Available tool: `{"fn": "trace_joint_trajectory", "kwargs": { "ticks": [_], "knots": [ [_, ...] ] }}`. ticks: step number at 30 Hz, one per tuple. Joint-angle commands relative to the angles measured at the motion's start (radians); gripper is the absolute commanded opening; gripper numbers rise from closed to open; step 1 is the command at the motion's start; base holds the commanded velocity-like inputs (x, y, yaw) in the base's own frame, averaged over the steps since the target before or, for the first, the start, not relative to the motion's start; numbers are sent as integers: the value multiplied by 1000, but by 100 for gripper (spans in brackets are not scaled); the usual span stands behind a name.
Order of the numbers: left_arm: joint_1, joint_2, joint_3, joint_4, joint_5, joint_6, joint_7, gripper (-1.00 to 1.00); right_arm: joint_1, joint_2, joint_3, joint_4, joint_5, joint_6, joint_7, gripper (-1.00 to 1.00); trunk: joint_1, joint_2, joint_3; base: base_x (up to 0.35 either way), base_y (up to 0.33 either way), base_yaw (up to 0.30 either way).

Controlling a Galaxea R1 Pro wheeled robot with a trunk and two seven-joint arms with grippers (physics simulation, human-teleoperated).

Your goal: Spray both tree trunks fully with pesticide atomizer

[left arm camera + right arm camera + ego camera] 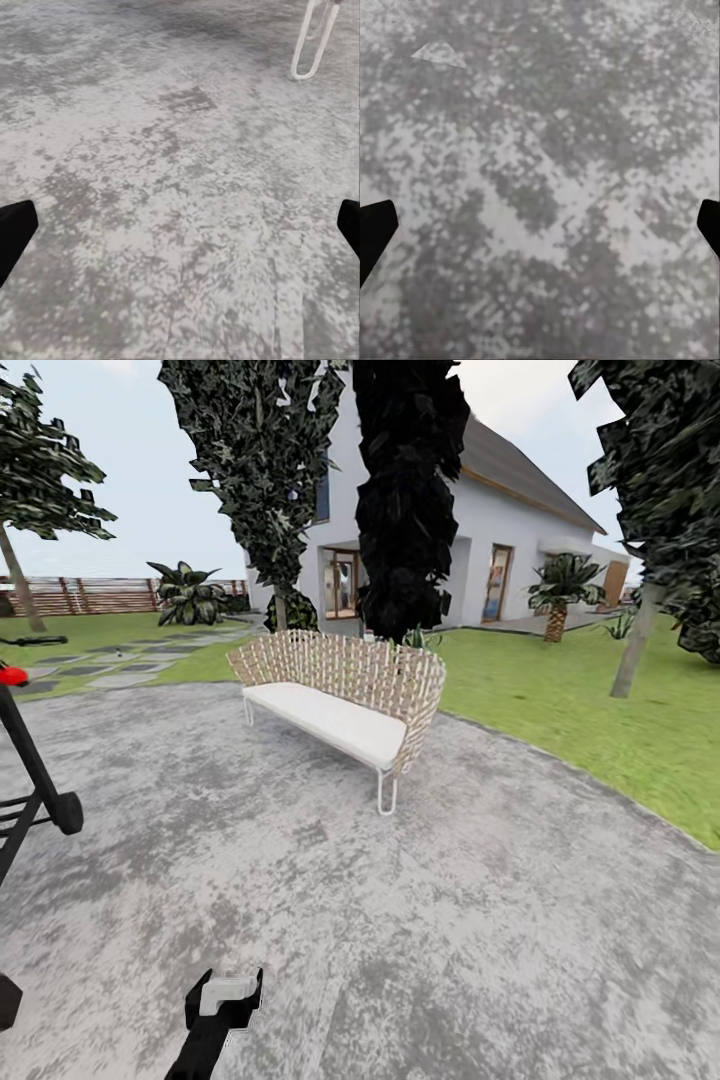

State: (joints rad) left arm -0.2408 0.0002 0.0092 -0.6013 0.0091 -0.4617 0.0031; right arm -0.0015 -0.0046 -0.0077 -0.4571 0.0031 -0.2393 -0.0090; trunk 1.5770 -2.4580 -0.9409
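Both jaws spread wide, empty, over mottled grey paving — a wicker bench ahead, lawn beyond.

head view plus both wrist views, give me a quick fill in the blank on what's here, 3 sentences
1. The bench has a woven back and a ____ seat cushion.
2. The bench stands on grey paving, with a green ____ to the right of it.
3. Both grippers' dark fingers sit far apart at the frame edges, so the left gripper and the right gripper are ____.

Missing words: white; lawn; open
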Motion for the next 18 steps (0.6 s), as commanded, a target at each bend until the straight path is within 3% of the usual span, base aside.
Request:
{"fn": "trace_joint_trajectory", "kwargs": {
  "ticks": [1,18],
  "knots": [
    [0,0,0,0,0,0,0,100,0,0,0,0,0,0,0,100,0,0,-1,327,93,271],
    [0,0,0,0,0,0,0,100,0,0,0,0,0,0,0,100,0,0,-13,319,130,265]
  ]
}}
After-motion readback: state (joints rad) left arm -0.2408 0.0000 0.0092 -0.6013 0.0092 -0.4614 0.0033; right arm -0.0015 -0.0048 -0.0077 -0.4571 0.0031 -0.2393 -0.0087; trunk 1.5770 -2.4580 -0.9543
